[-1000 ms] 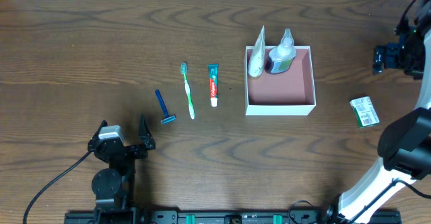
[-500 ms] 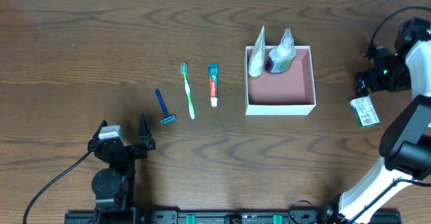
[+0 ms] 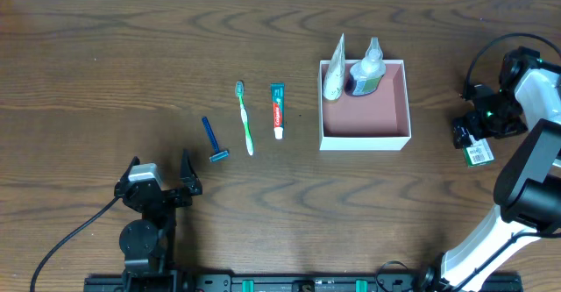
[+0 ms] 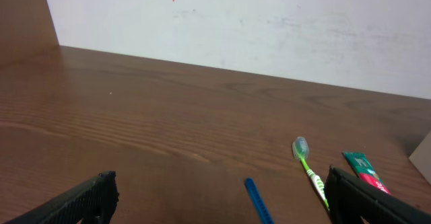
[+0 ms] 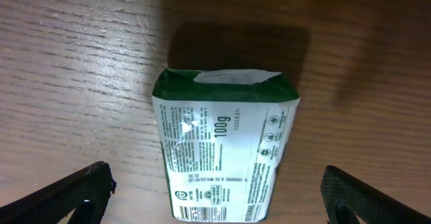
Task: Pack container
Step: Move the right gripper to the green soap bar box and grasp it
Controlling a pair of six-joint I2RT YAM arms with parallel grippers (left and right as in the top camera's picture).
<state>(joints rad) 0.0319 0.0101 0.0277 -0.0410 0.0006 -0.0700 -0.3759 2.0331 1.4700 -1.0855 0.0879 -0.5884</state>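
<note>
Now, right tool (image 3: 467,136), jaws apart, over the green packet (image 5: 225,150), container (image 3: 379,112) well to its left.

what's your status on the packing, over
Left gripper open, empty. Right gripper open, over soap pack on table. Container holds tube and bottle; toothbrush, toothpaste, razor not yet in.
</note>
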